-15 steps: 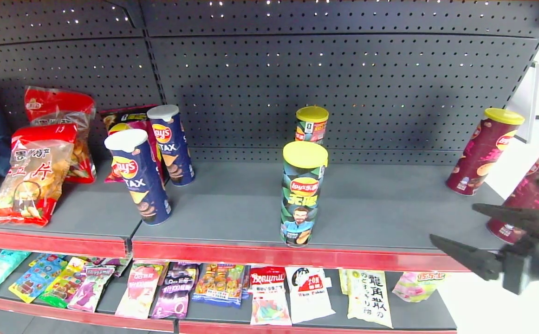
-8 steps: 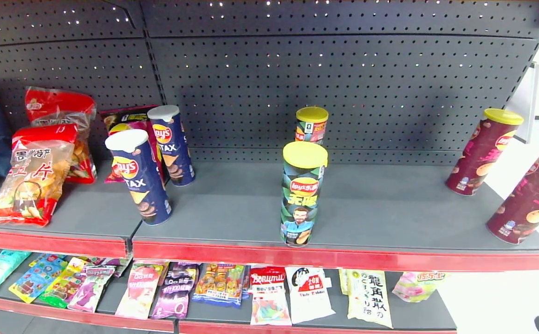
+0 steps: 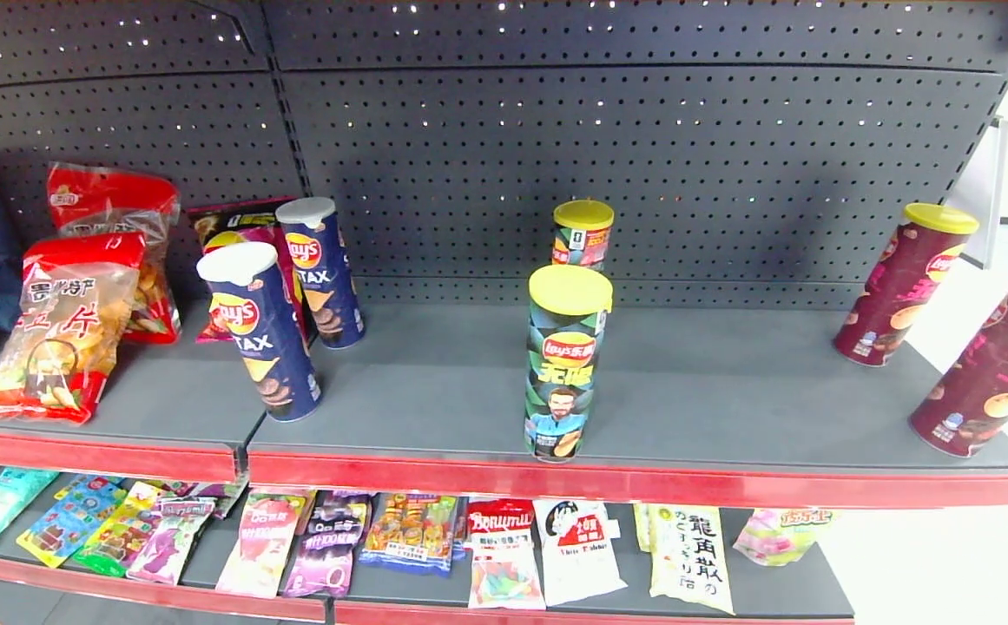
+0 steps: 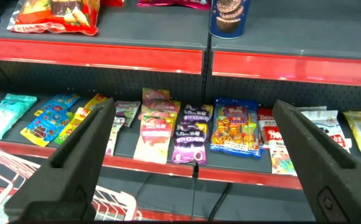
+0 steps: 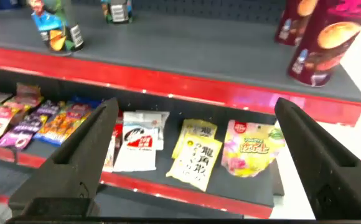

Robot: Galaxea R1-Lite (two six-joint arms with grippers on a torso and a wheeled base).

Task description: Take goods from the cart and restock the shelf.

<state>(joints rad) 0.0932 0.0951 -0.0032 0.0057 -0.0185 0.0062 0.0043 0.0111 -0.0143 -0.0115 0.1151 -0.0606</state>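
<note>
Head view, left to right along the upper shelf point(image 3: 434, 382), shows you red snack bags point(image 3: 61, 321), two blue cans point(image 3: 260, 334), a tall green can point(image 3: 566, 365) at the front lip with a short green can point(image 3: 583, 234) behind it, and two maroon cans point(image 3: 903, 282) at the right end. Every can stands on its base, long axis vertical, lid up. Left wrist view gives you the left gripper point(image 4: 194, 104), fingers wide apart, facing the sachets point(image 4: 190, 134) on the lower shelf point(image 4: 168, 163) with the cart point(image 4: 109, 198) wire close by, while right wrist view gives you the right gripper point(image 5: 197, 102), equally spread, facing sachets under the maroon cans.
</note>
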